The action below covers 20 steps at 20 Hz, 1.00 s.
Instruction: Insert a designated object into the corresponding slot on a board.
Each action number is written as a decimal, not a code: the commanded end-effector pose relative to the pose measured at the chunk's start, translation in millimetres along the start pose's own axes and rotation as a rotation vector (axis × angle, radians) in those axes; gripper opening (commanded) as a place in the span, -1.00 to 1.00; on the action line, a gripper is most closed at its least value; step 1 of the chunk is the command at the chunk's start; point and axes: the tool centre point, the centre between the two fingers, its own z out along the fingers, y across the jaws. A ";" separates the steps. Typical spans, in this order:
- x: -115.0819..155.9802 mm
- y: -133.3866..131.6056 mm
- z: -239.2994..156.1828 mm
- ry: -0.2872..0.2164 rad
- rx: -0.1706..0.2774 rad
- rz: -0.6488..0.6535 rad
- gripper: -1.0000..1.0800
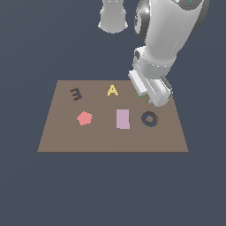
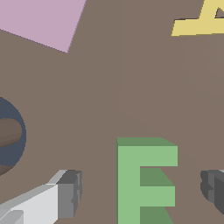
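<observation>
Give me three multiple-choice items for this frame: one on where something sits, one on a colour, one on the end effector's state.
1. Where on the board is the dark E-shaped slot?
A. far corner at the exterior view's left
B. near edge, middle
C. beside the navy ring

2. What colour is the letter A?
A. pink
B. yellow
C. green

3. How does the end effector stand relative to the green E block?
A. shut on the block
B. open, a finger on each side, not touching
C. away from the block, over the pentagon

Answers:
1. A: the exterior view shows the slot in the far row, left of the A.
2. B: it is yellow in both views.
3. B: the wrist view shows gaps between the block and both fingers.
</observation>
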 end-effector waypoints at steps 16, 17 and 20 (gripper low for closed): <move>0.2 -0.7 -1.9 0.000 0.001 0.001 -1.00; 0.2 -0.7 -2.3 0.000 0.001 0.001 -1.00; 0.2 -0.1 -0.9 0.000 0.001 -0.002 -1.00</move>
